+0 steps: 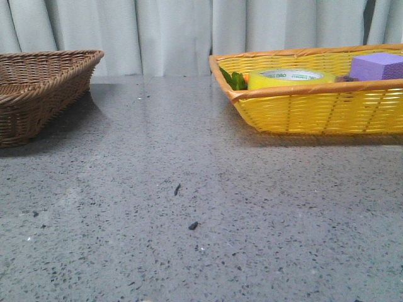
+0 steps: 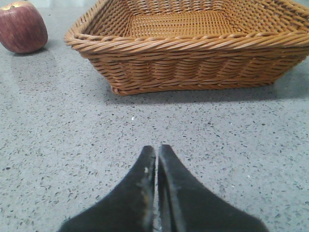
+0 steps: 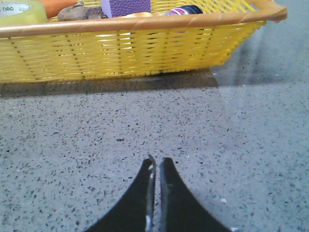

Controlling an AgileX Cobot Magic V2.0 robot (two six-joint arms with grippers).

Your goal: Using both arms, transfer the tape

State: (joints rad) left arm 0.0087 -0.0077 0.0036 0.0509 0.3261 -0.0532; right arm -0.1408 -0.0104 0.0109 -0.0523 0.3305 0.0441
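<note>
Left gripper [image 2: 156, 151]: black fingers pressed together, tips meeting, nothing between them. It sits low over the grey speckled table [image 2: 58, 145]. Straight out from the tips, at 12 o'clock, the brown basket [image 2: 193, 46] stands on the table, apart from the fingers; what shows of its woven floor is bare. A dull red apple-like fruit [image 2: 21, 26] lies on the table at about 10 o'clock from the tips, well apart from the brown basket's near corner.

Right gripper [image 3: 156, 162]: fingers likewise clenched, only a hairline slit between them, holding nothing, low over the table. At 12 o'clock from it runs the long wall of the yellow basket [image 3: 120, 53], with an orange rim band. Over that rim show the tape [image 3: 19, 12] at about 11 o'clock, a brownish lump beside it, a purple block [image 3: 126, 7], and a dark item with a purple label that is too cut off to name.

Front view: neither arm shows. The tape [image 1: 289, 78] lies flat inside the yellow basket [image 1: 327, 113], hole upward, green print on its white core, near the front wall. Green leafy stuff [image 1: 234, 80] lies at its 9 o'clock, in the basket's corner. The purple block [image 1: 378, 66] is at its 3 o'clock, close by, contact not clear. The brown basket [image 1: 38, 94] stands at 9 o'clock across the table, well apart from the yellow one. A few dark specks dot the table [image 1: 189, 214] between them.
</note>
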